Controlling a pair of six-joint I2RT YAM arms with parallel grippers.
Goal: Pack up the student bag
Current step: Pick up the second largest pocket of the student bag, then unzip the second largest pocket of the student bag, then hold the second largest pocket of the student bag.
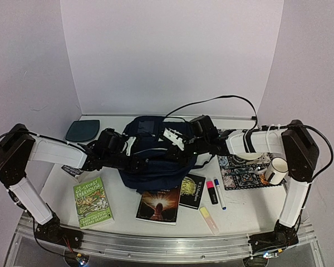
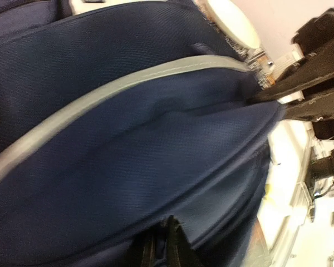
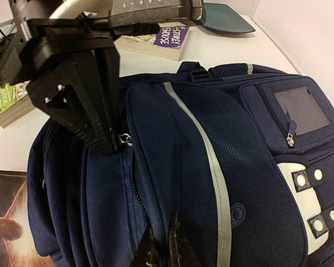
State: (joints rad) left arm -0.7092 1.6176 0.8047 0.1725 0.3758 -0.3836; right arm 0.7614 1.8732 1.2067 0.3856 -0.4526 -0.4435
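Note:
The student bag (image 1: 156, 164), navy with thin grey-white stripes, lies in the middle of the table between both arms. My left gripper (image 1: 134, 161) is shut on the bag's left side; in the left wrist view its fingertips (image 2: 168, 236) pinch a navy fold. In the right wrist view the left gripper (image 3: 112, 142) grips the fabric beside a zipper pull (image 3: 123, 139). My right gripper (image 1: 183, 147) is shut on the bag's right side; its fingertips (image 3: 168, 240) pinch a fold by the zip, left of the stripe. It also shows in the left wrist view (image 2: 270, 94), clamped on fabric.
In front of the bag lie a green book (image 1: 93, 201), a dark book with an orange figure (image 1: 157, 204), a black-and-gold book (image 1: 192, 191), a pink highlighter (image 1: 211, 191), a blue pen (image 1: 219, 193) and a yellow highlighter (image 1: 209, 218). A patterned placemat (image 1: 242, 169) and white mug (image 1: 275, 169) sit right. A teal pad (image 1: 82, 130) lies back left.

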